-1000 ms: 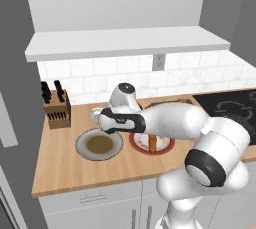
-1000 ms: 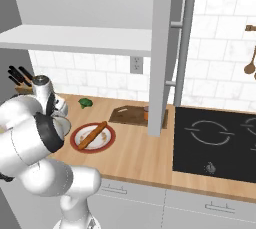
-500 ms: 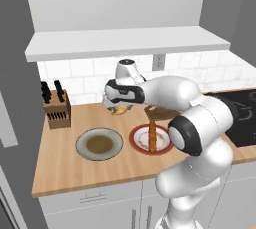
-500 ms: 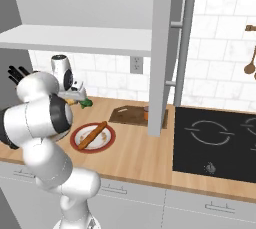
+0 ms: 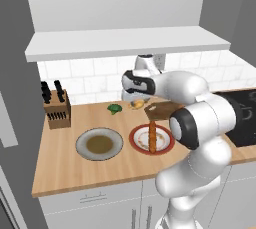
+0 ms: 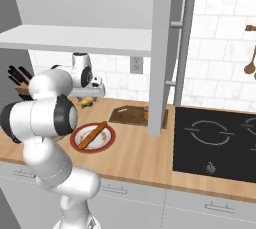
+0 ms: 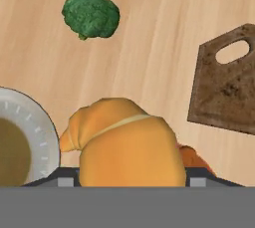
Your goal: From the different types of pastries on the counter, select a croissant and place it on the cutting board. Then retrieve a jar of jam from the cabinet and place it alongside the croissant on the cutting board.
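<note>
My gripper (image 5: 136, 99) is shut on the croissant (image 7: 124, 145), a golden crescent that bulges up between the fingers in the hand view and hides their tips. It hangs above the light wooden counter (image 7: 149, 38), just left of the dark cutting board (image 7: 226, 87), apart from it. From the left base view the croissant (image 5: 137, 104) sits under the hand at the board's (image 5: 162, 109) left end. The other pastry, a long orange-brown stick (image 5: 152, 138), lies on a red plate. The grey cabinet with its white shelf (image 5: 125, 43) hangs overhead. The jar of jam stands by the board's right end.
A broccoli floret (image 7: 90, 14) lies on the counter near the wall. A grey plate with brown filling (image 5: 99, 144) sits front left, a knife block (image 5: 56, 108) far left. The open cabinet door (image 6: 162, 53) hangs over the board's right end; the black hob (image 6: 220, 138) lies right.
The arm has swung from above the two plates back and to the right, carrying the croissant to the left end of the cutting board. The jaws have kept their grip.
</note>
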Controlling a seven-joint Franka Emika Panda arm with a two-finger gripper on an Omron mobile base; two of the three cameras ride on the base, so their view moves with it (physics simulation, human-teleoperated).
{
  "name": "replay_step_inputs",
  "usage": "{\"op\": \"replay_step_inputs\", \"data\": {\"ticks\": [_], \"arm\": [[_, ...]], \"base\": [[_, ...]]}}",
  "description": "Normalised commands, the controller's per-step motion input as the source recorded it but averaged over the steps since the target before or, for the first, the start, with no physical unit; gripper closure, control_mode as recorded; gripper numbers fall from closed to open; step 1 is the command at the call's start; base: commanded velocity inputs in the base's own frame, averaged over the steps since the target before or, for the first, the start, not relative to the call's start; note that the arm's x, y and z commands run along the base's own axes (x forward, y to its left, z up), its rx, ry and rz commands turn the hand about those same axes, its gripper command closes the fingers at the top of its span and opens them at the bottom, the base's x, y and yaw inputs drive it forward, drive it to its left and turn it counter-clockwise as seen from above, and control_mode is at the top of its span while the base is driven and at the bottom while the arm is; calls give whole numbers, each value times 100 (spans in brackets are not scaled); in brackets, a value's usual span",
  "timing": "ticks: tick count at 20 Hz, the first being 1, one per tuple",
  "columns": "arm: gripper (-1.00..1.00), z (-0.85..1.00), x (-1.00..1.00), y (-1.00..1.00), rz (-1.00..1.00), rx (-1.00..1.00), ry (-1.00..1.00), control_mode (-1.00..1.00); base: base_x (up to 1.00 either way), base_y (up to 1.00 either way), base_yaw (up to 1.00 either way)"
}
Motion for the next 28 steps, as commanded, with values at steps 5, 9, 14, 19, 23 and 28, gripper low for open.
{"op": "replay_step_inputs", "data": {"ticks": [5,9,14,19,23,28], "arm": [[100,0,0,-82,16,8,-5,-100],[100,0,6,-23,1,0,0,-100],[100,1,58,-97,7,4,0,-100],[100,-1,22,-33,2,1,0,-100],[100,-34,3,3,0,0,0,-100],[100,-58,46,-21,2,-1,5,-100]], "base": [[0,0,0],[0,0,0],[0,0,0],[0,0,0],[0,0,0],[0,0,0]]}}
